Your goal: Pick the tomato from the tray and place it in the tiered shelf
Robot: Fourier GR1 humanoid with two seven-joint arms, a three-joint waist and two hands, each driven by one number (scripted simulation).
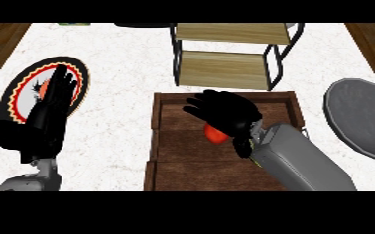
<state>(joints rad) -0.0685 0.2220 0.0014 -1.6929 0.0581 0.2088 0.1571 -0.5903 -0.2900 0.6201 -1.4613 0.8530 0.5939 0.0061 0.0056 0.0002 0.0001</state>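
Nearest the camera, at the lower left, the left hand stands with its fingers straight and pointing up, open and holding nothing, resting at the edge of the view on its grey forearm. Behind its fingers lies a round plate with a dark rim, a ring of pale scalloped marks and a light centre that shows a touch of orange; the hand covers much of it. All of this sits on a white speckled counter, with brown wood strips at the far left and far right edges. In the middle, a brown wooden tray runs from the lower edge up toward the centre, with raised walls and a plank floor. Over the tray, the right hand comes in from the lower right on its grey forearm, open, fingers spread toward the upper left above the red-orange tomato, which shows only as a small patch below the palm, within the tray's outline; whether it touches the tray floor cannot be told. Just beyond the tray's far wall stands the tiered shelf, two light wooden boards in a thin black frame. At the right edge, a grey round plate lies partly out of view.
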